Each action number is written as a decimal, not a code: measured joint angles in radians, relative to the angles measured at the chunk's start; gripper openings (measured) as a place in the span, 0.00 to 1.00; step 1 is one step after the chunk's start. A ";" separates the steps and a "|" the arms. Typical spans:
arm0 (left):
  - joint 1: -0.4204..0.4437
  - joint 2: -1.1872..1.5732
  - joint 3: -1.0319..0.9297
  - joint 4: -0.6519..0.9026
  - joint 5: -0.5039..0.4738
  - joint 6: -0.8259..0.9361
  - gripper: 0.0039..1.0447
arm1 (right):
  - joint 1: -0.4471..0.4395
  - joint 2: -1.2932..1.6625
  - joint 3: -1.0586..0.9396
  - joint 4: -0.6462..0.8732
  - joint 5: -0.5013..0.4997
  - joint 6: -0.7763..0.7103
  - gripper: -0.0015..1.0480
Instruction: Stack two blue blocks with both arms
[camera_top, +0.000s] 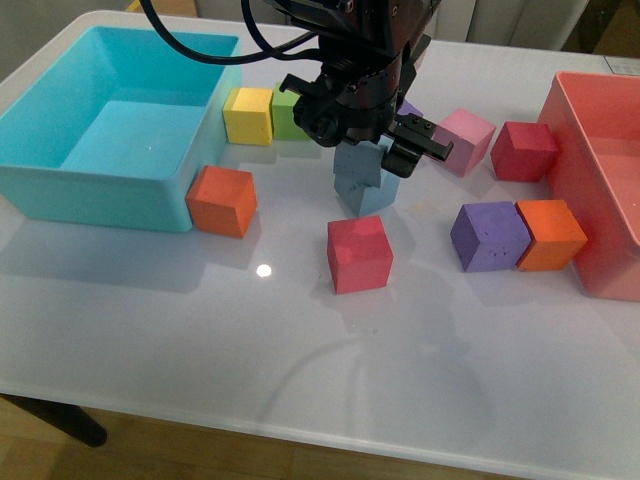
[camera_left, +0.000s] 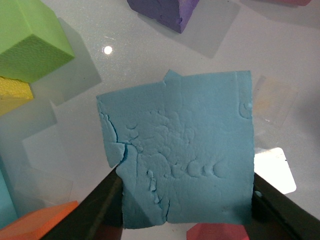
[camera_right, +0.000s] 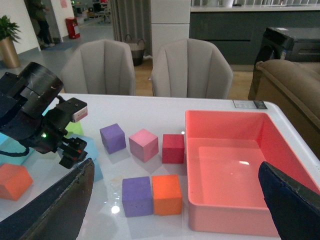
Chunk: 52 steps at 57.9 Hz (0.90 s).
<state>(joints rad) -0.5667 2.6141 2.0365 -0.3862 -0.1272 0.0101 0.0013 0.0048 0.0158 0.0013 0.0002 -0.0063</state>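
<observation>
**A:** Why was the left claw (camera_left: 186, 202) clamped on a blue block (camera_left: 180, 155)?

**B:** Guess it was lining it up over the other blue block (camera_top: 372, 197), mid-table. The right claw (camera_right: 175, 192) hung spread open, empty.

**A:** Count?

**B:** Two orange cubes (camera_top: 222, 200), one yellow cube (camera_top: 249, 115), one green cube (camera_top: 285, 114), two blue, two red cubes (camera_top: 358, 253), one pink cube (camera_top: 468, 138), two purple cubes (camera_top: 488, 236).

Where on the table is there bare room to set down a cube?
Widest: the near strip of the table, in front of the red cube. Smaller: between that cube and the orange cube beside the turquoise bin. Crowded: around the left gripper, and by the purple cube.
</observation>
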 joint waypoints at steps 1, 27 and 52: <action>0.000 0.000 0.000 0.000 0.000 0.000 0.67 | 0.000 0.000 0.000 0.000 0.000 0.000 0.91; 0.000 -0.019 -0.095 0.044 0.013 0.000 0.92 | 0.000 0.000 0.000 0.000 0.000 0.000 0.91; 0.042 -0.283 -0.381 0.194 0.026 -0.005 0.92 | 0.000 0.000 0.000 0.000 0.000 0.000 0.91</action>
<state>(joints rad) -0.5251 2.3306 1.6550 -0.1925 -0.1009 0.0055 0.0013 0.0048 0.0158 0.0013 0.0002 -0.0059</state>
